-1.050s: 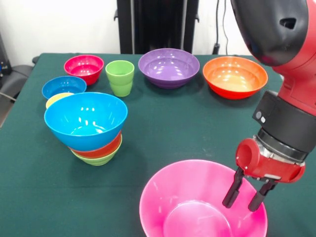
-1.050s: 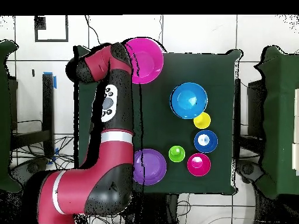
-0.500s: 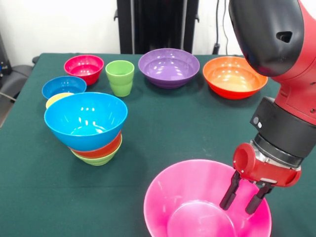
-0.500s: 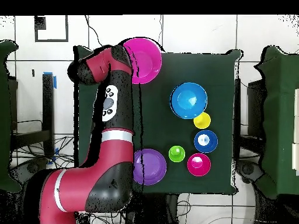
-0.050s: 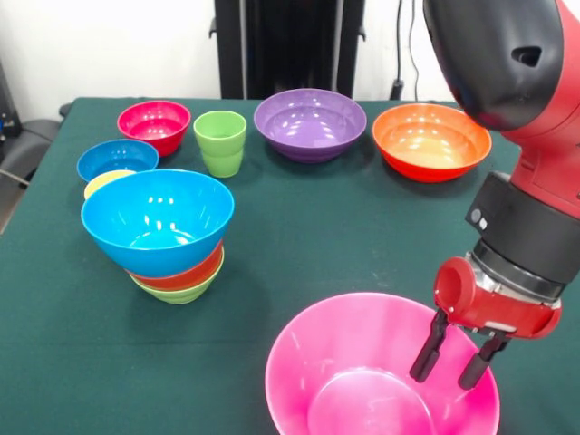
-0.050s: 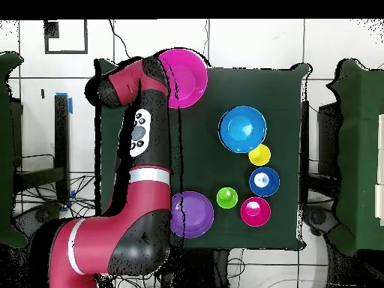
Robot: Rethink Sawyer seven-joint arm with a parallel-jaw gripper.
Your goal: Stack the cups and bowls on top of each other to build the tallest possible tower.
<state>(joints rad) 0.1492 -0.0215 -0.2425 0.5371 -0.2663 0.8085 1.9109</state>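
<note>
Down at lower right, my gripper has both fingers inside the pink bowl; the tower sits at middle left.

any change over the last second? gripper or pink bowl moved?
Slight change only. The pink bowl slid a little to the right in the front view, with both gripper fingers inside it near its right rim throughout; the gripper drifted left, then back right. Nothing was let go. The tower, green cup, purple bowl, orange bowl and the other small bowls stayed where they were.
</note>
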